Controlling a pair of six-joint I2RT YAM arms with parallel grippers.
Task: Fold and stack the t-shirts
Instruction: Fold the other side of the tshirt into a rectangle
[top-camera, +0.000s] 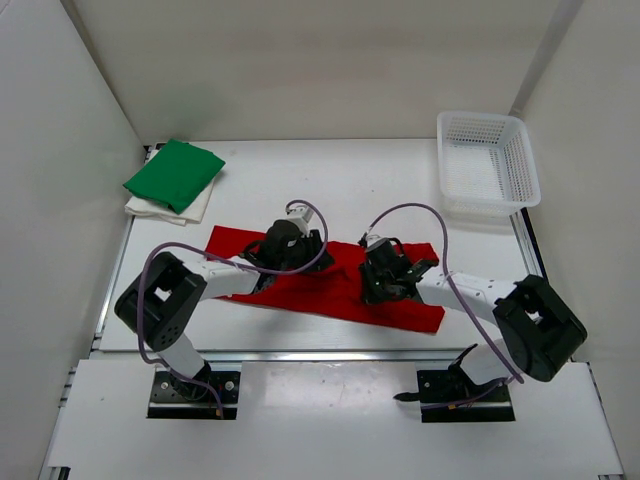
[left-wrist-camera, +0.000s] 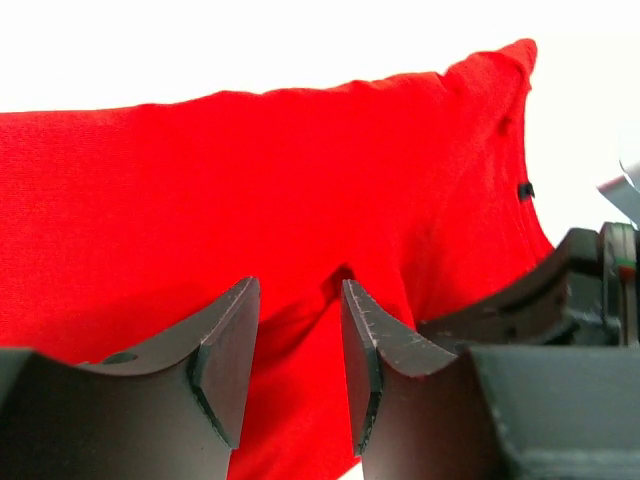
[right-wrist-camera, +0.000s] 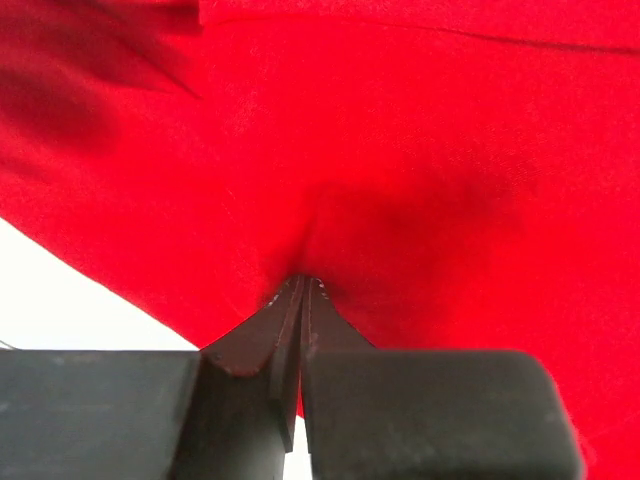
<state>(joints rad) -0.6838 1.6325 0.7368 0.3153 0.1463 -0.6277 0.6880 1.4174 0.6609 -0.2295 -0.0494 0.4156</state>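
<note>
At the desk's (top-camera: 330, 190) near edge we see the right gripper (right-wrist-camera: 303, 288) clamped on a red cloth t-shirt (top-camera: 335, 278), the left gripper (left-wrist-camera: 298, 300) half open above it.

I can read no words, numbers, brands or signs anywhere here. One finger (left-wrist-camera: 375, 350) of my left gripper (left-wrist-camera: 298, 300) has a row of fine pale ticks along its inner edge, with no figures beside them. A tiny dark mark near the edge of the red t-shirt (left-wrist-camera: 250, 200) is too small to make out.
</note>
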